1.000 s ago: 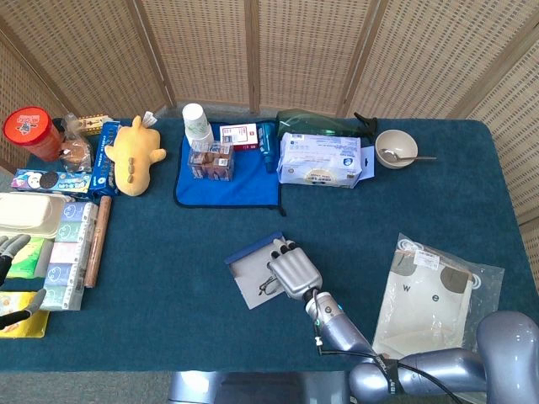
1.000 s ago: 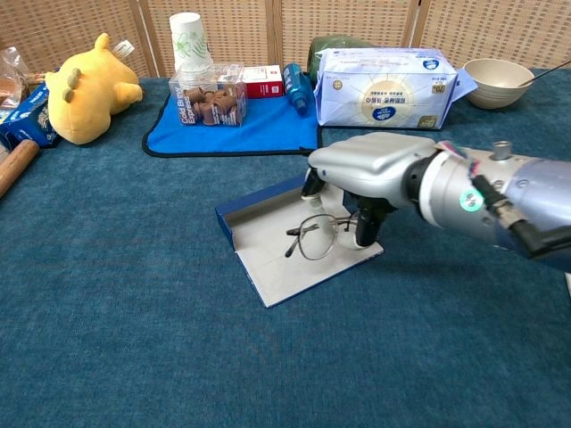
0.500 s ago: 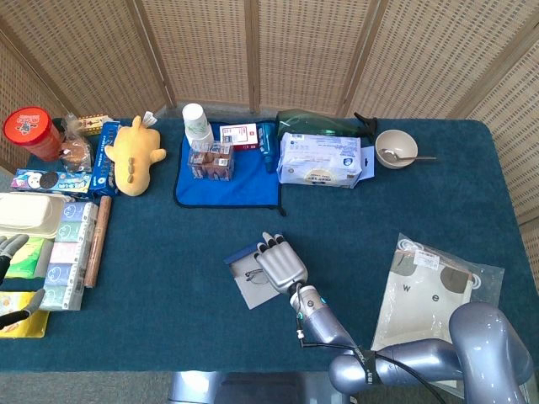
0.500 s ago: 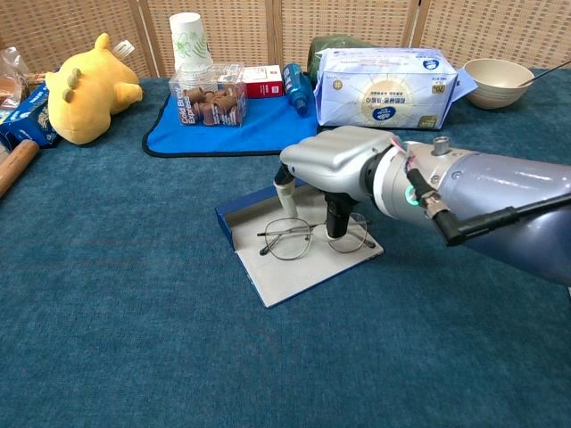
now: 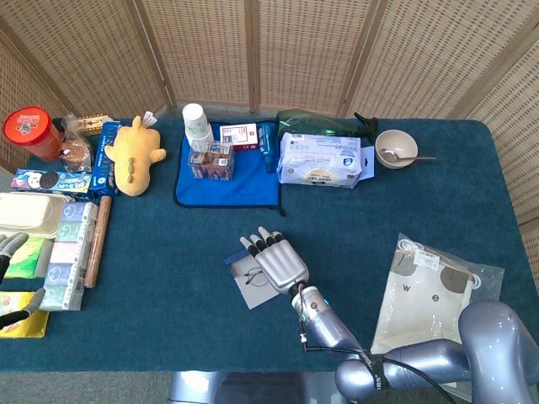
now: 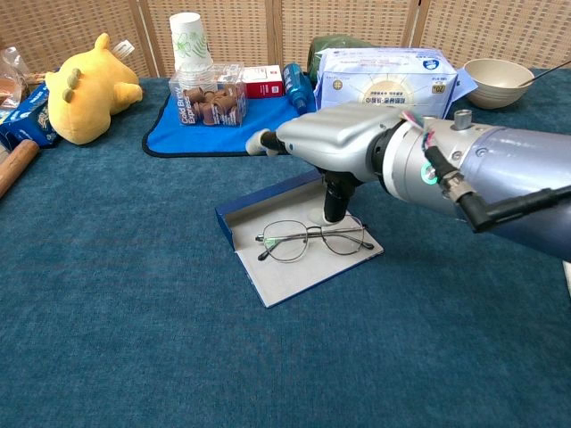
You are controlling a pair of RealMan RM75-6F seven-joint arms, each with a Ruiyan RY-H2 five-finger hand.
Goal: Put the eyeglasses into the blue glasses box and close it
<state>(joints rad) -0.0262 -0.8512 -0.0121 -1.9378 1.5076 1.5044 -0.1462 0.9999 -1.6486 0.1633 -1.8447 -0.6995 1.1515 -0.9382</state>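
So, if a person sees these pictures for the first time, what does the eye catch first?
Probably the big silver right hand, fingers spread, hovering mid-table above the eyeglasses, which lie free on the open blue glasses box. Next, the yellow plush toy at the back left, beside a blue cloth carrying a paper cup.

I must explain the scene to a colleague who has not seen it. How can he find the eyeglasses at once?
Start from the blue cloth mat at the back of the table and come forward to the open blue glasses box. The eyeglasses lie flat on its pale inside, under the right hand; they are the only thin wire frame with round lenses.
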